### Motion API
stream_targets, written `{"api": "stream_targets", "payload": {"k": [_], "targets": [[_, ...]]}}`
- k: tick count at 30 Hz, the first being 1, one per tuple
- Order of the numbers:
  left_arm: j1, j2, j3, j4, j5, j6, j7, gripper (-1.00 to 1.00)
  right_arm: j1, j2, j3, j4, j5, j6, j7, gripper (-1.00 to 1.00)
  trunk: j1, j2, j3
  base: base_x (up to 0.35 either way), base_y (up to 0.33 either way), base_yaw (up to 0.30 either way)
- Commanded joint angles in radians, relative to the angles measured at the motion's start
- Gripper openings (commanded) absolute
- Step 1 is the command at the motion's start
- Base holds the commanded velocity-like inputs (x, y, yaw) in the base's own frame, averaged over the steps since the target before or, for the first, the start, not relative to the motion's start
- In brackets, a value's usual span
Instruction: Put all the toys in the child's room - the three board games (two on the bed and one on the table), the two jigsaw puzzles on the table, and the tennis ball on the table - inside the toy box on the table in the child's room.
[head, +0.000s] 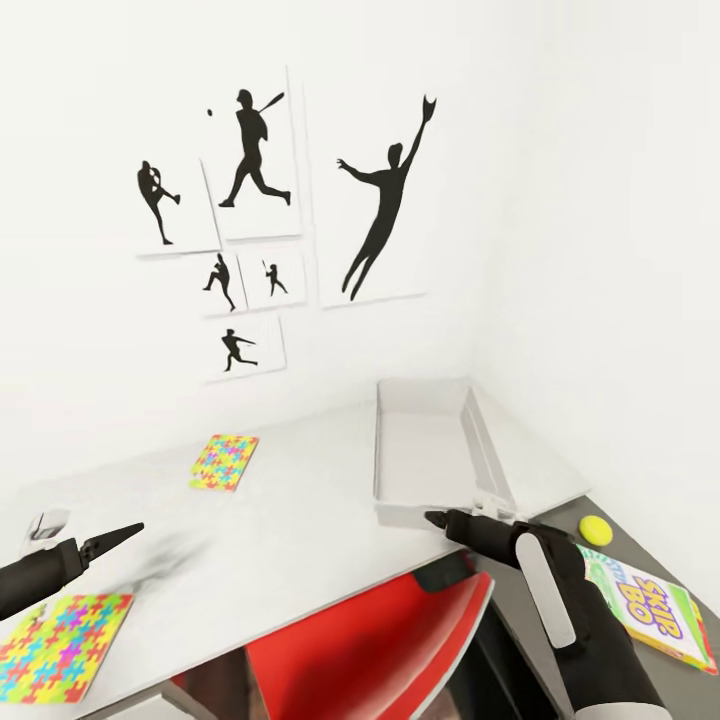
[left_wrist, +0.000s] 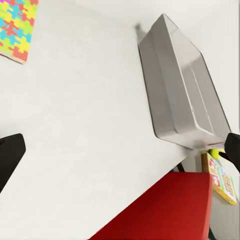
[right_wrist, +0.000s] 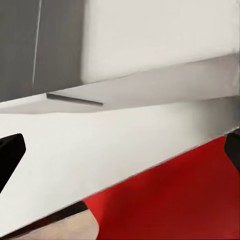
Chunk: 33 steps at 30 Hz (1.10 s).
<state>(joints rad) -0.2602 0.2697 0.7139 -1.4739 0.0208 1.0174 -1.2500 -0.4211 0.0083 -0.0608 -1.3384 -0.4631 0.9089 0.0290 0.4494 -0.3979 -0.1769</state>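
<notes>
Progress, as we judge it: plain grey toy box (head: 425, 450) is empty; two multicolour jigsaw puzzles (head: 225, 461) lie on the pale desk, yellow-green ball (head: 596, 529) and Skip-Bo box (head: 652, 612) on the dark grey surface beside it; left gripper (head: 125, 533) and right gripper (head: 440, 520) hold nothing, spread unclear.

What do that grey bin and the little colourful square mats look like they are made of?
The toy box looks like moulded plastic with a matte finish: plain grey, thin sloping walls, soft shading, no grain. It could be painted metal; a render leaves that open. The two jigsaw puzzles look like printed card or foam: thin, flat, with interlocking pieces in bright, unglossy colours.
</notes>
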Motion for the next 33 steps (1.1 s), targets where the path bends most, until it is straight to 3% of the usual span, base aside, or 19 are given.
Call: {"api": "stream_targets", "payload": {"k": [1, 13, 19, 24, 33], "targets": [[-0.001, 0.0, 0.001, 0.0, 0.002, 0.01, -0.002, 1.0, -0.001, 0.001, -0.002, -0.001, 0.001, 0.005, 0.003, 1.0, 0.001, -0.002, -0.002, 0.042, -0.022, -0.273], [-0.001, 0.0, 0.0, 0.0, 0.002, 0.009, -0.003, 1.0, -0.001, 0.0, -0.007, -0.006, 0.0, 0.008, 0.01, 1.0, 0.001, -0.002, -0.002, 0.096, -0.081, -0.276], [-0.001, 0.0, 0.0, 0.0, 0.002, 0.009, -0.003, 1.0, -0.001, -0.001, -0.01, -0.007, 0.002, 0.005, 0.078, 1.0, 0.001, -0.002, -0.001, 0.008, -0.006, -0.272], [-0.001, 0.0, 0.001, 0.0, 0.001, 0.009, -0.004, 1.0, -0.001, -0.001, -0.01, -0.006, 0.003, 0.004, 0.095, 1.0, 0.001, -0.002, -0.001, 0.001, -0.001, -0.245], [-0.001, 0.0, 0.001, 0.0, 0.001, 0.009, -0.006, 1.0, -0.001, 0.0, -0.01, -0.005, 0.006, 0.003, 0.101, 1.0, 0.001, -0.002, -0.001, 0.032, 0.042, -0.092]]}}
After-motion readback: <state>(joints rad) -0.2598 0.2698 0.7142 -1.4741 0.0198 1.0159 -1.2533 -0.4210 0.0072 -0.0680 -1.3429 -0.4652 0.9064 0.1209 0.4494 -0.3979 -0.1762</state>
